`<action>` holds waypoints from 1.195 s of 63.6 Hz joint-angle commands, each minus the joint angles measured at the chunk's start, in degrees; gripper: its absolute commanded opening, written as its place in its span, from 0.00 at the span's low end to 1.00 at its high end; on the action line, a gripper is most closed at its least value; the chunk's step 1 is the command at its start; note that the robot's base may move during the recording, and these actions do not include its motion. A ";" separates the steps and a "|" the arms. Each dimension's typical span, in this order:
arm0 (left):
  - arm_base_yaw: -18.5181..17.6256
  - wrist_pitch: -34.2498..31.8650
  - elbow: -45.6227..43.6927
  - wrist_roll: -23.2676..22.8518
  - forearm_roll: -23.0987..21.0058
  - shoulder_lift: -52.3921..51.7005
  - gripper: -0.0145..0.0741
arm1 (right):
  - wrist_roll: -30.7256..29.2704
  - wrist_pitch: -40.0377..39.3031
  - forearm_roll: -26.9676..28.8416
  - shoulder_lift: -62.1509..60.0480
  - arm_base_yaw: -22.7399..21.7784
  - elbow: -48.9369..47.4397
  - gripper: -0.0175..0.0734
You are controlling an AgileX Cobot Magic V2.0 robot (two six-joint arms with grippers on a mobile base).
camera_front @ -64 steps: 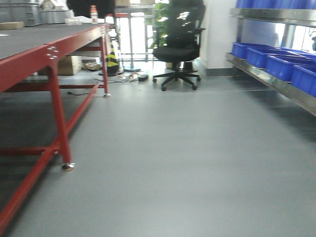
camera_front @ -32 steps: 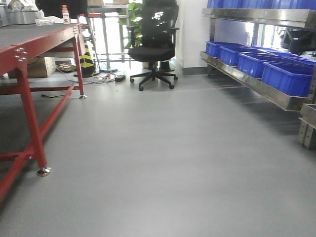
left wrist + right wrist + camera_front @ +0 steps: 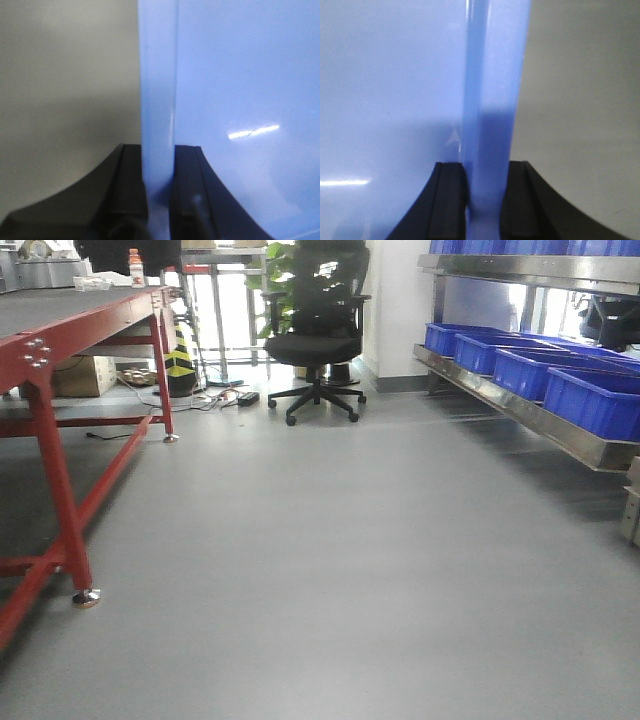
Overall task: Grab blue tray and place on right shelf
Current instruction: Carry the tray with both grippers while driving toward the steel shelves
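Over the last second the front view has swung rightward. The red table point(image 3: 60, 335) has slid toward the left edge and the office chair point(image 3: 315, 340) has drifted left. The right shelf point(image 3: 520, 405), with its row of blue bins point(image 3: 590, 400), now takes up about as much of the right side and looks about as near as half a second ago. The swing suggests the base has turned toward the shelf, with open floor point(image 3: 330, 570) still between.

The blue tray point(image 3: 240, 100) does not show in the front view, but both wrist views show it held. The left jaws are closed tight on one rim, which stands upright between the two black fingers point(image 3: 127, 190). The right jaws pinch the opposite rim the same way.

The pickup seems done and the carry under way. The shelf looks not yet within reach, so placing remains.
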 commanded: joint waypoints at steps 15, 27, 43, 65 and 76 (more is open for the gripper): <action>-0.70 1.96 -1.43 -0.17 -2.76 -1.94 0.11 | -1.24 -4.37 0.86 -1.62 0.24 -1.77 0.26; -0.70 2.06 -1.43 -0.17 -3.58 -1.94 0.11 | -1.24 -4.37 0.86 -1.62 0.24 -1.77 0.26; -0.70 2.06 -1.43 -0.17 -6.00 -1.94 0.11 | -1.24 -4.37 0.86 -1.62 0.24 -1.77 0.26; -0.70 2.06 -1.43 -0.17 -7.24 -1.85 0.11 | -1.24 -4.42 0.86 -1.62 0.24 -1.77 0.26; -0.70 2.06 -1.43 -0.17 -7.80 -1.85 0.11 | -1.24 -4.34 0.86 -1.62 0.24 -1.77 0.26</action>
